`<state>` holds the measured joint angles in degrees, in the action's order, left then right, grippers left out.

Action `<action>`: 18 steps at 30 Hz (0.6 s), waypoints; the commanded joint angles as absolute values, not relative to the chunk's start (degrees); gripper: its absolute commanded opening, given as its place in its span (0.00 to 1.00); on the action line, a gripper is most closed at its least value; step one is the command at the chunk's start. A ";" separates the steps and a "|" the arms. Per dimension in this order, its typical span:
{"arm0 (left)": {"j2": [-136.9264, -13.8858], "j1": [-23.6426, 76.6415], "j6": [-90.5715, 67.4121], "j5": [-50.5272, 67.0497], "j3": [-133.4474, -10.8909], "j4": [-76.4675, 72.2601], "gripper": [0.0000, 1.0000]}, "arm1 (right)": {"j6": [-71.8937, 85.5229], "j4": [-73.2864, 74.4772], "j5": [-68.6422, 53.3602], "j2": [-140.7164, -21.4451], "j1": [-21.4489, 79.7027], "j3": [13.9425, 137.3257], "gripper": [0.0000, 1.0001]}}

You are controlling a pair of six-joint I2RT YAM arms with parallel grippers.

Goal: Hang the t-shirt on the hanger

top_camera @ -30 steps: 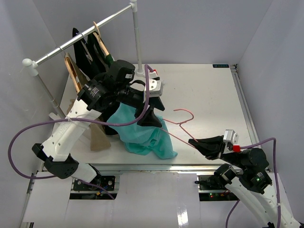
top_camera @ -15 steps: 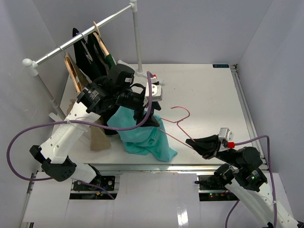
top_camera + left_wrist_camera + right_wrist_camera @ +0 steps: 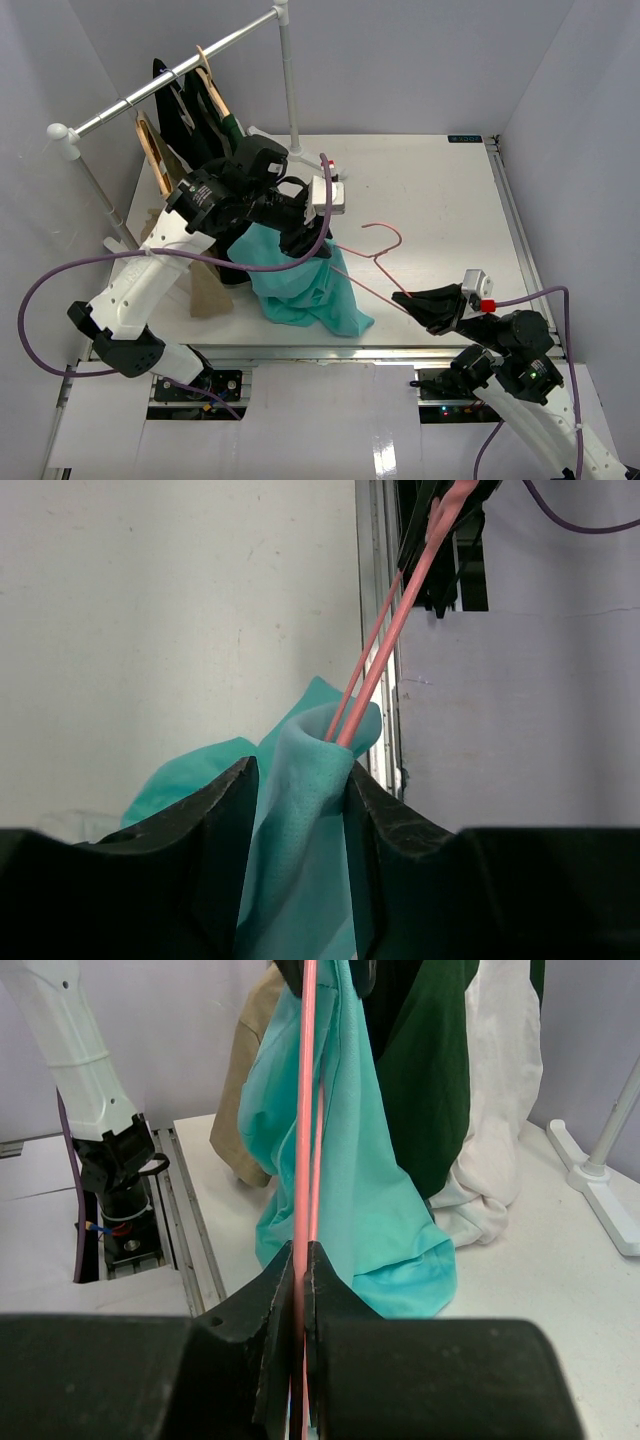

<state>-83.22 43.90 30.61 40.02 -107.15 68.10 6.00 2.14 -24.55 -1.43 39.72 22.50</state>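
Note:
The teal t-shirt point(image 3: 312, 296) hangs bunched on the hanger's end, at my left gripper point(image 3: 312, 243), its lower part resting on the table. In the left wrist view a fold of the t-shirt point(image 3: 300, 820) fills the gap between the black fingers point(image 3: 215, 830), and my left gripper point(image 3: 298, 772) is closing on it. The pink wire hanger point(image 3: 372, 258) slants from the shirt to my right gripper point(image 3: 405, 298), hook pointing back. One end of the hanger point(image 3: 385, 640) goes into the fabric opening. My right gripper point(image 3: 300, 1252) is shut on the hanger point(image 3: 305, 1110), to the right of the t-shirt point(image 3: 375, 1180).
A clothes rail point(image 3: 170, 82) on white posts crosses the back left, carrying wooden hangers with dark garments point(image 3: 215, 112). A tan garment point(image 3: 207, 287) hangs beside the shirt and a white one point(image 3: 497, 1150) lies behind it. The rail's white foot point(image 3: 600, 1185) stands on the table.
My left gripper's jaws have closed in on the t-shirt fold. The right gripper and the hanger shifted slightly left, towards the shirt.

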 commanded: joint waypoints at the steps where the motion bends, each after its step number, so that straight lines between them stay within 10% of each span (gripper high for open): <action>1: -82.01 43.94 31.54 42.76 -104.10 69.52 0.34 | 5.89 -1.58 -23.82 -0.70 39.73 24.26 0.08; 5: -83.29 43.93 33.20 48.59 -105.60 70.32 0.00 | 5.80 -2.42 -24.17 -1.16 39.73 24.19 0.08; 18: -88.44 43.98 27.66 52.29 -109.82 67.72 0.32 | 6.33 -8.28 -28.12 -8.69 39.73 25.65 0.08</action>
